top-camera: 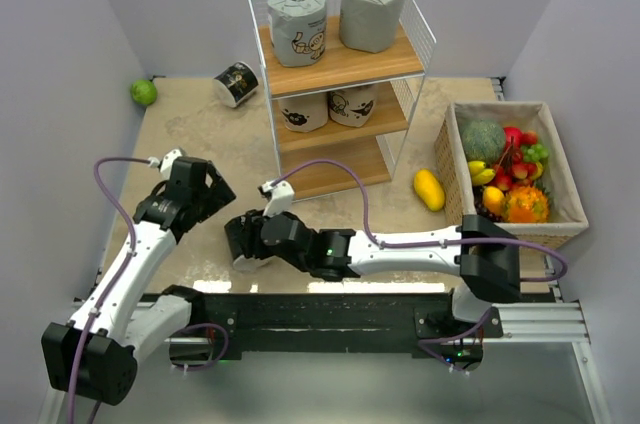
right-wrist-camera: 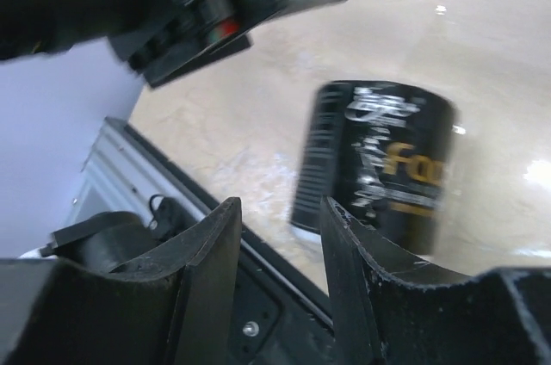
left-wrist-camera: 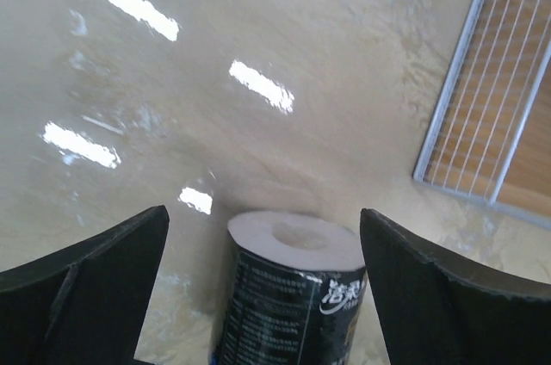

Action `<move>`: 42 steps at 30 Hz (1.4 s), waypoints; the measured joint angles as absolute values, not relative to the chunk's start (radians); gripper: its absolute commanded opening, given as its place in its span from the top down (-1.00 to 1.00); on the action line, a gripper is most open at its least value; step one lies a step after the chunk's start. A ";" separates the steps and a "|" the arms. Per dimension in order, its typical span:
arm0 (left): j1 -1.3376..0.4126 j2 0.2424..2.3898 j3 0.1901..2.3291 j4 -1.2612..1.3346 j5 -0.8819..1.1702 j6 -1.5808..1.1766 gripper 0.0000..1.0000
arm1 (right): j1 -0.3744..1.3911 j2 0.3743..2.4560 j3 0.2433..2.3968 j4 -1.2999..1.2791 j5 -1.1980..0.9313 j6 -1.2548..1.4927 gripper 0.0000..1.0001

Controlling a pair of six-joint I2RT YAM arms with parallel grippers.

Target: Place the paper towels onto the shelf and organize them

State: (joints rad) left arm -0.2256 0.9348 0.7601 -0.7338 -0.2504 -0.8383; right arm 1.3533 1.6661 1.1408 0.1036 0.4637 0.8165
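Note:
A black paper towel roll with a white end lies on its side on the table, beyond my left gripper's wide-open fingers. My left gripper is open; it also shows in the top view. The right wrist view shows the same black roll with gold print, just right of my right gripper, whose jaws stand slightly apart and empty. In the top view my right gripper covers that roll. A second black roll lies at the back left. The shelf holds two grey rolls on top and two beige rolls on the middle tier.
A green fruit lies in the far left corner. A yellow mango lies right of the shelf, next to a woven basket of fruit. The shelf's white wire side shows at the right of the left wrist view.

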 measured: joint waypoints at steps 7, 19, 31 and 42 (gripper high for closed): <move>-0.226 0.966 0.804 -0.743 -0.410 -0.800 -0.98 | 1.390 1.779 1.224 0.050 0.430 0.767 0.19; -0.226 0.929 0.760 -0.717 -0.550 -0.772 -0.99 | 1.428 1.692 1.061 0.017 0.488 0.737 0.21; -0.212 0.929 0.748 -0.687 -0.558 -0.743 -0.99 | 1.517 1.623 0.858 -0.226 0.561 0.741 0.16; -0.210 0.929 0.749 -0.631 -0.555 -0.627 -0.99 | 1.558 1.394 0.964 -0.463 0.494 0.694 -0.12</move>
State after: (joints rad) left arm -0.2096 0.9291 0.7486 -0.6312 -0.5549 -0.6270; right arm 1.5578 1.3941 0.9638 -0.4625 0.4938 0.6941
